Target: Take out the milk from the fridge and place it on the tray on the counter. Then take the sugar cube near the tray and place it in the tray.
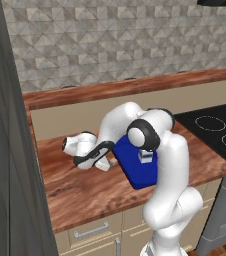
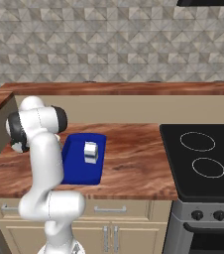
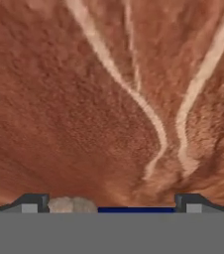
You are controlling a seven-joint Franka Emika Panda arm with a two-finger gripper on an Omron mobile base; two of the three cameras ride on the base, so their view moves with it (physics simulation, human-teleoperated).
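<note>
The milk (image 2: 90, 152) stands upright inside the tray (image 2: 79, 171), so the first job looks done. It is a small white carton with a blue band, and it sits near the middle of the tray, a bit toward 12 o'clock.

The sugar cube (image 3: 72, 204) is what is left. In the hand view it is a tiny pale beige lump at about 7 o'clock, lying on the worktop (image 3: 109, 99) right by the blue edge of the tray. It is not in the tray yet.

The tray is deep blue with round corners and a low rim. In the right base view it lies on the brown wood worktop, with the black stove (image 2: 203, 158) well apart at 3 o'clock.

The end effector (image 3: 111, 203) is down low over the worktop, just beside the tray. Its two tips are spread wide apart and hold nothing. The cube sits just inside the tip on the 7 o'clock side, not in the middle of the gap. I think the hand should shift a little that way before it closes, or the cube could slip out.

In the left base view the grey fridge (image 1: 5, 150) fills the 9 o'clock side.
</note>
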